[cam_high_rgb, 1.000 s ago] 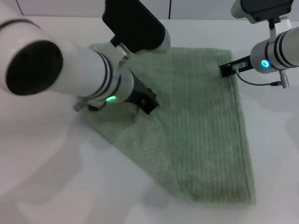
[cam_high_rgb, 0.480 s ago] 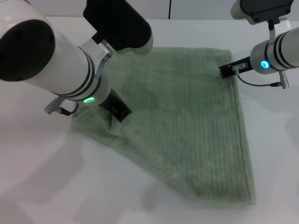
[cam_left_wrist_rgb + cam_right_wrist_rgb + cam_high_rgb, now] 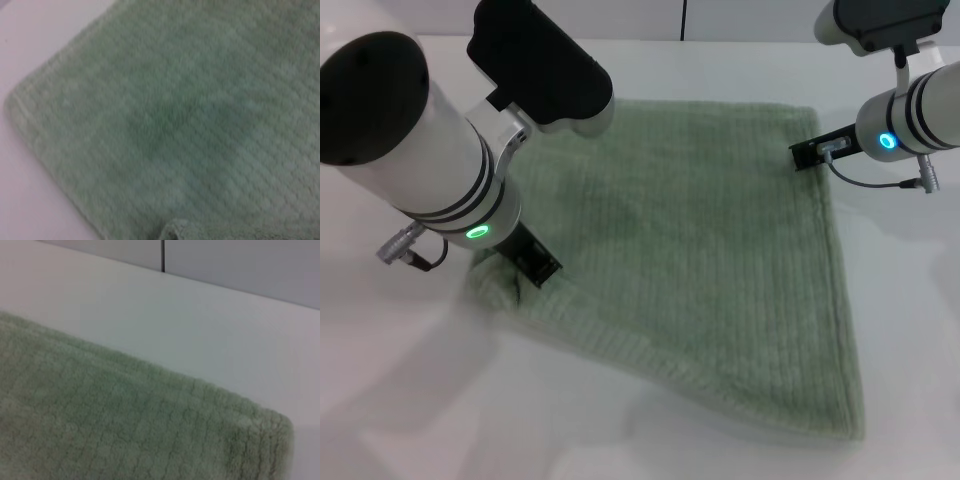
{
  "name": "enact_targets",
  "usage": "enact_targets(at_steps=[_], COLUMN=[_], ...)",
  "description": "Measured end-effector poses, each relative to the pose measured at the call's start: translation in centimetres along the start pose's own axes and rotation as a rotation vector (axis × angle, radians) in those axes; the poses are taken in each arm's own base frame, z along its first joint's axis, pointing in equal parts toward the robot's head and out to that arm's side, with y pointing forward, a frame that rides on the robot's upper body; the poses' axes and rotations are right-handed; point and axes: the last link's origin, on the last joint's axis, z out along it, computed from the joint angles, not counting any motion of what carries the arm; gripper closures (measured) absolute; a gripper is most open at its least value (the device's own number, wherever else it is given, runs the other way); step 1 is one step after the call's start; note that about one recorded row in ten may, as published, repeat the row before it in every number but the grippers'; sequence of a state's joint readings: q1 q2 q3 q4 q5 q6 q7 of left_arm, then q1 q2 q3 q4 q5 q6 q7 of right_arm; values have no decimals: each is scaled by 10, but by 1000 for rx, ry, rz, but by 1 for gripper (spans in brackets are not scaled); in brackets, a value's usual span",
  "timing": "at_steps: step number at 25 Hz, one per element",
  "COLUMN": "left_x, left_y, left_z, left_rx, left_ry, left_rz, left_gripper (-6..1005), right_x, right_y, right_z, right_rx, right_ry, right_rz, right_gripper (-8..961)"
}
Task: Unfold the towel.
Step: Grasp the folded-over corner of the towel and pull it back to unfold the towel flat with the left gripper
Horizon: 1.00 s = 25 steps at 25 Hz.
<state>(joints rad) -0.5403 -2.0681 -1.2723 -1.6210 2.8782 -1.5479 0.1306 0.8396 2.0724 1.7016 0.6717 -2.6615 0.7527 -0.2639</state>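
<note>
The pale sage-green towel [image 3: 720,260] lies spread on the white table, with a small fold bunched at its near left corner [image 3: 498,285]. My left gripper [image 3: 532,264] is low over that corner and shut on the cloth. My right gripper [image 3: 807,153] sits at the towel's far right corner and pinches its edge. The left wrist view is filled by ribbed towel [image 3: 175,125] with one rounded corner and a raised fold. The right wrist view shows the towel's thick hemmed corner [image 3: 100,430] on the table.
The white table [image 3: 910,330] surrounds the towel on all sides. A pale wall with a dark vertical seam [image 3: 682,20] runs along the far edge. My left arm's large white body [image 3: 410,140] covers the towel's left part.
My left gripper has moved left and toward me, dragging the towel's corner with it. The folded flap has opened out and the cloth lies wider. The right arm has not moved.
</note>
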Motion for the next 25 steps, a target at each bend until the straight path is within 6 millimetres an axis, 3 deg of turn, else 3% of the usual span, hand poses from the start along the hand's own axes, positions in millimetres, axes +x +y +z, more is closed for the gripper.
enact_targets(at_steps=[19, 25], left_x=[-24, -25], left_y=[0, 14], left_z=[6, 8], left_rx=[0, 14], left_ry=[-229, -247], left_rz=[-77, -37], left_gripper=[920, 916], right_x=[4, 5], right_y=[-1, -2], right_z=[2, 2], right_rx=[1, 1], right_ry=[11, 14], right_rz=[4, -9], right_gripper=[955, 955])
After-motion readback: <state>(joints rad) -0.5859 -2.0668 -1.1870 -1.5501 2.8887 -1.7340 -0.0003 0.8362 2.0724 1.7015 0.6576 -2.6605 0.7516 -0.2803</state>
